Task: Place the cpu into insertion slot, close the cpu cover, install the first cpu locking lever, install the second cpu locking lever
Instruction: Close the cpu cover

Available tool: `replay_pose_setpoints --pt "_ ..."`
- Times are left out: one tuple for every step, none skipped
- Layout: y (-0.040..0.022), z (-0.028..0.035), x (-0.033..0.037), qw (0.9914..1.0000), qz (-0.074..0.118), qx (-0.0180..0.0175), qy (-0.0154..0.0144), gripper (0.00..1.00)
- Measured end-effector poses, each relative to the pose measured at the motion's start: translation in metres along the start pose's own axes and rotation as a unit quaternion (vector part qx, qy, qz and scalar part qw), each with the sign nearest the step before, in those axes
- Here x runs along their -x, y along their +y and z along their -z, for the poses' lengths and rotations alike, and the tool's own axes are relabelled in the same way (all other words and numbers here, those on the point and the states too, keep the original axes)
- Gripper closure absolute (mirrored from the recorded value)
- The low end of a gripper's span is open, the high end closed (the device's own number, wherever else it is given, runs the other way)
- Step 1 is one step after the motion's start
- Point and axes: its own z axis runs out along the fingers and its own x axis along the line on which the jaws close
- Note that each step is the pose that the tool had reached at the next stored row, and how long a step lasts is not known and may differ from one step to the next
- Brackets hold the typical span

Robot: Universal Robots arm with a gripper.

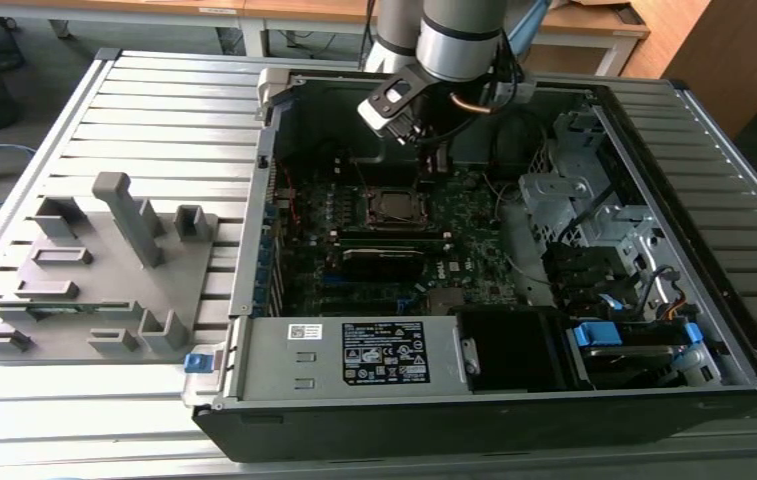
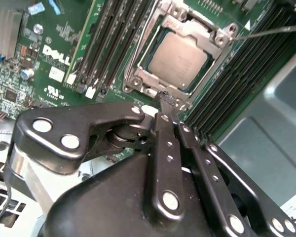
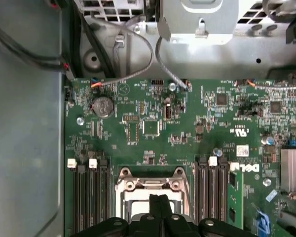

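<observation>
The cpu (image 2: 180, 60), a dull silver square, lies in the insertion slot (image 2: 138, 74) on the green board. The cpu cover (image 2: 207, 34), a silver frame, lies flat over its edges. A thin metal locking lever (image 2: 271, 31) runs away from one corner of the socket. My gripper (image 2: 166, 101) is shut with nothing between its fingers, and its tips are at the socket's rim; contact cannot be told. In the exterior view the gripper (image 1: 434, 158) hangs just behind the socket (image 1: 392, 206). The first wrist view has the fingers (image 3: 160, 205) over the cover (image 3: 150, 190).
Black memory slots (image 2: 106, 47) flank the socket on both sides. The open case (image 1: 258, 180) walls in the board, with a drive cage (image 1: 592, 215) and cables on the exterior view's right and a power supply (image 1: 365, 355) in front. A grey fixture tray (image 1: 85, 270) lies outside on the exterior view's left.
</observation>
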Motion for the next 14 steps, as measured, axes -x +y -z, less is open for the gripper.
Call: replay_pose_setpoints --pt "-0.0020 -0.0005 0.0000 1.00000 0.000 0.0009 0.0000 0.89" --pt "-0.0040 -0.0010 0.0000 1.00000 0.000 0.0018 0.0000 0.89" --pt "-0.0062 -0.0016 0.0001 1.00000 0.000 0.0027 0.0000 0.89" --pt "-0.0084 -0.0024 0.0001 0.99999 0.000 0.0035 0.0000 0.89" --pt "-0.0107 -0.0033 0.0001 0.99999 0.000 0.0043 -0.0001 0.89" --pt "-0.0126 -0.0042 0.0002 0.99999 0.000 0.0048 -0.0002 0.89" --pt "-0.0145 -0.0053 0.0002 0.99999 0.000 0.0053 -0.0002 0.89" --pt "-0.0163 -0.0062 0.0002 0.99998 0.000 0.0056 -0.0004 0.89" --pt "-0.0180 -0.0069 0.0002 0.99998 0.000 0.0059 -0.0006 0.89" --pt "-0.0200 -0.0073 0.0003 0.99998 0.000 0.0060 -0.0009 0.89" --pt "-0.0221 -0.0076 0.0004 0.99998 0.000 0.0063 -0.0011 0.89" --pt "-0.0241 -0.0081 0.0004 0.99998 0.000 0.0066 -0.0011 0.89" --pt "-0.0258 -0.0085 0.0004 0.99998 0.000 0.0068 -0.0011 0.89" --pt "-0.0273 -0.0088 0.0004 0.99998 0.000 0.0069 -0.0013 0.89"
